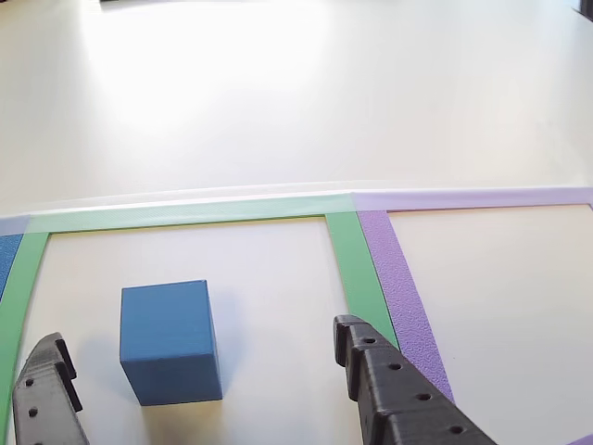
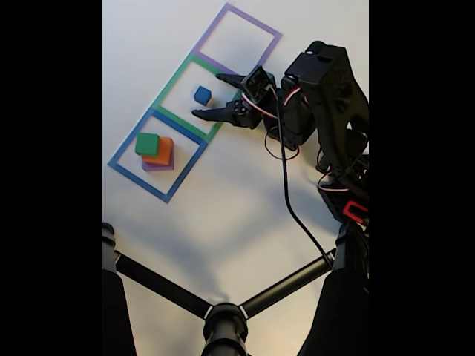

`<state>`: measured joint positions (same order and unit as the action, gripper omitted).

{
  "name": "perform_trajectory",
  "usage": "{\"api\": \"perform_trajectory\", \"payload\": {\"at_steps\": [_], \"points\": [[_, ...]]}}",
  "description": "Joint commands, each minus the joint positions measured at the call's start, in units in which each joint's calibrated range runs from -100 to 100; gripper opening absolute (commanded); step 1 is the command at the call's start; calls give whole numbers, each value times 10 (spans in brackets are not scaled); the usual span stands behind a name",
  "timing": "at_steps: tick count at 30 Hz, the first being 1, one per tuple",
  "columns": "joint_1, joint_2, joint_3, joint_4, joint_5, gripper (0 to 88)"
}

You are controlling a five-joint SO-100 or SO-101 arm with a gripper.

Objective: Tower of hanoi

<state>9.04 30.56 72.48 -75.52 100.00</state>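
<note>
Blue cube (image 2: 202, 94) sits alone in the green tape square (image 2: 172, 78), at 1 o'clock from the remaining stack (image 2: 156, 152); the fingers (image 2: 211, 95) are spread apart, flanking it untouching, likely mid-transfer.

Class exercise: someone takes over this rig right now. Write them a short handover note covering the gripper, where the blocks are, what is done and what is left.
Gripper: open, empty, its fingers either side of the blue cube, not touching it.
Blue cube: alone on the table inside the green tape square.
Green block sits on the orange block, which sits on the purple block, all inside the blue tape square.
Purple tape square: nothing in it.
Done: blue cube is off the stack.
Left: the other three blocks are yet to be moved.
</note>
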Motion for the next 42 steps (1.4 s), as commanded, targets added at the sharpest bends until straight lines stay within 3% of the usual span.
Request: {"api": "perform_trajectory", "payload": {"at_steps": [1,27,42], "points": [[-17,-5,-2,-16,0,300],[-27,33,-22,-57,0,172],[-30,43,-33,-61,0,18]]}}
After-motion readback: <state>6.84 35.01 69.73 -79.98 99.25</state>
